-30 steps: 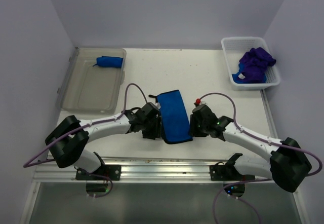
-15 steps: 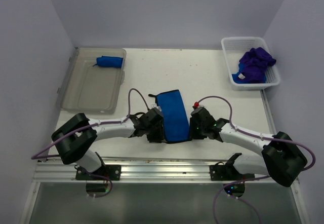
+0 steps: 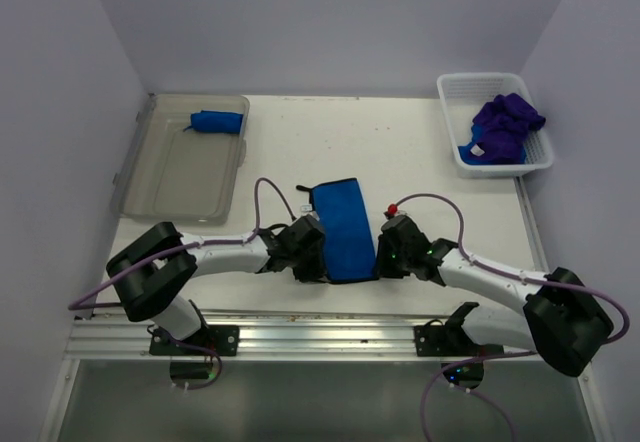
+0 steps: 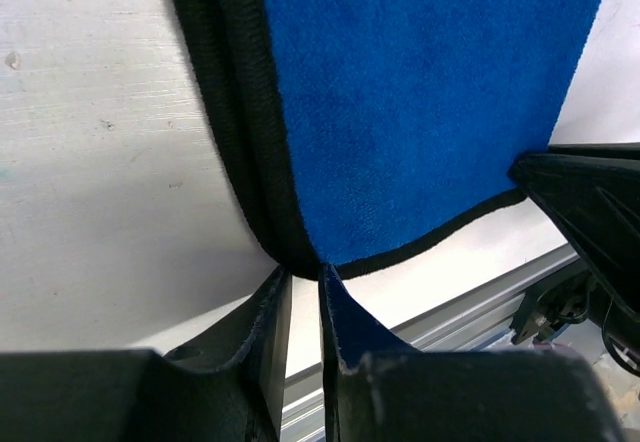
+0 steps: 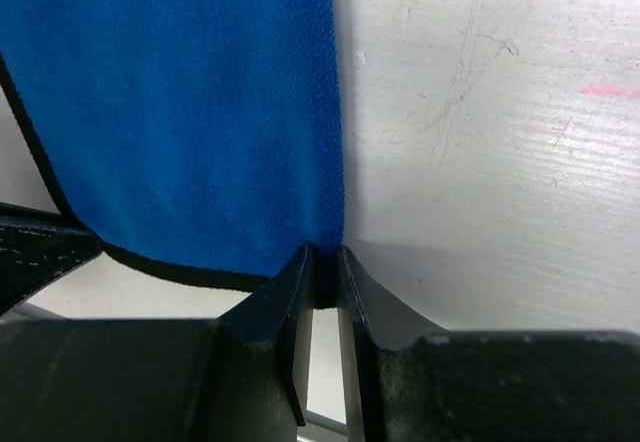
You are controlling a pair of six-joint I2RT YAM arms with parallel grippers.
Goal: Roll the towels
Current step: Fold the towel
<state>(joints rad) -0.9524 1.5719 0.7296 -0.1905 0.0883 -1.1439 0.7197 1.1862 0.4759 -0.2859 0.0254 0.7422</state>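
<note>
A royal blue towel [image 3: 344,230] with dark edging lies flat on the white table between the two arms. My left gripper [image 3: 318,268] is shut on the towel's near left corner [image 4: 300,260]. My right gripper [image 3: 376,265] is shut on its near right corner [image 5: 322,274]. In the left wrist view the towel [image 4: 420,102] fills the upper right. In the right wrist view the towel [image 5: 180,102] fills the upper left. A rolled blue towel [image 3: 217,122] lies in the clear bin. Purple towels [image 3: 505,125] are heaped in the white basket.
A clear plastic bin [image 3: 172,177] stands at the back left. A white basket [image 3: 528,161] stands at the back right, with a bit of blue cloth under the purple heap. The metal rail [image 3: 320,337] runs along the table's near edge.
Both grippers have moved in toward the towel's near corners and closed on them. The towel's near edge has drawn a little narrower and shifted slightly.
</note>
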